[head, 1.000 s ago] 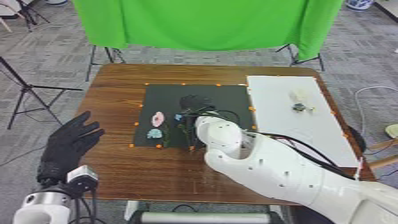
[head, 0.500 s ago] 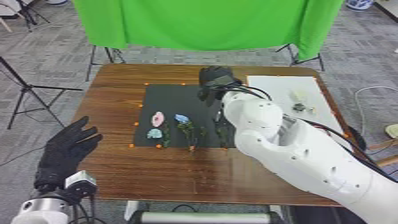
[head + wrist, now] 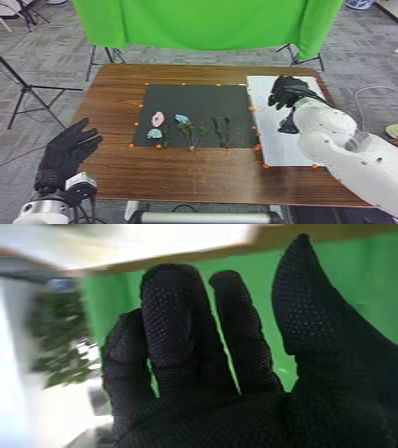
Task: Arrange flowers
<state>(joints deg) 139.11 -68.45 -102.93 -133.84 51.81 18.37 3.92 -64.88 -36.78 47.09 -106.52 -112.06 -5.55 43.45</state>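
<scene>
Before us, the brown table (image 3: 213,177) bears a black mat (image 3: 197,97): pink flower (image 3: 158,119) at nine o'clock, pale-blue one (image 3: 155,134) at eight, greenery (image 3: 222,131) toward five. Our right hand (image 3: 288,91), fingers half curled, empty, is at the white sheet's (image 3: 282,154) twelve; our left hand (image 3: 66,150), loosely open, empty, at the table's nine.

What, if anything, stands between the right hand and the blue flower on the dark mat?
Nothing visible stands between the right hand and the blue flower. The leafy green stems on the dark mat lie nearer the robot, beside that path.
</scene>
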